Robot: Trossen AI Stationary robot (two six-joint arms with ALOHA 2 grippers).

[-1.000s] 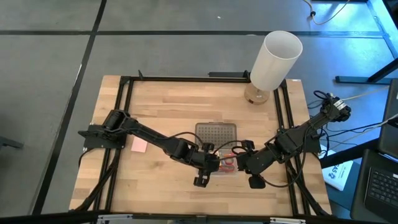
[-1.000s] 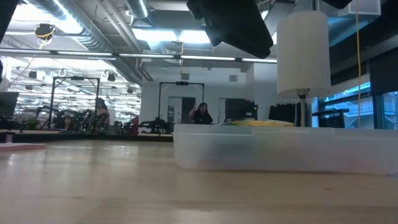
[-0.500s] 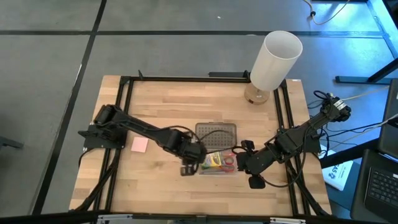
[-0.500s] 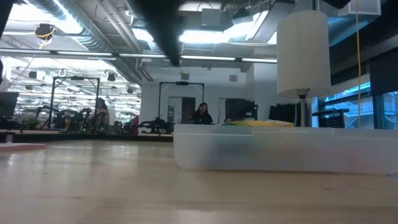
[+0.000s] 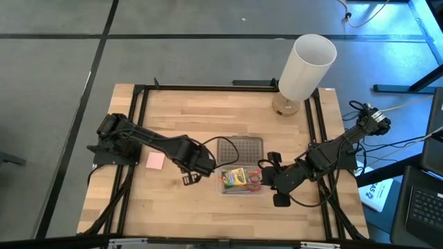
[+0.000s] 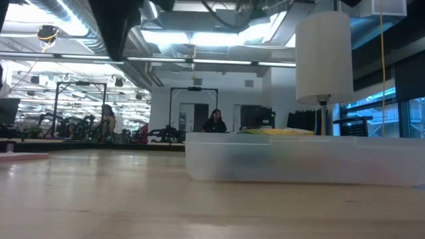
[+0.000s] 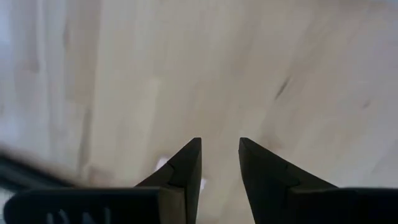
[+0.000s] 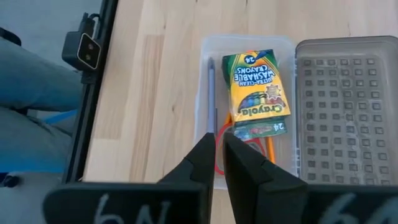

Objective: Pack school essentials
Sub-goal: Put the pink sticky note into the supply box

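Crayon box (image 5: 237,178) lay in the clear box (image 5: 227,188) in the high view, the left gripper (image 5: 190,178), empty and slightly parted, having withdrawn toward the pink pad (image 5: 155,161); the right wrist view showed the right gripper (image 8: 217,149) shut, empty, beside it.

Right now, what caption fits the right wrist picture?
Crayon box packed in the clear box, grey lid beside it.

I see a pale matt wooden table (image 5: 173,207), a clear plastic box (image 8: 205,81), and a glossy printed cardboard crayon box (image 8: 255,93).
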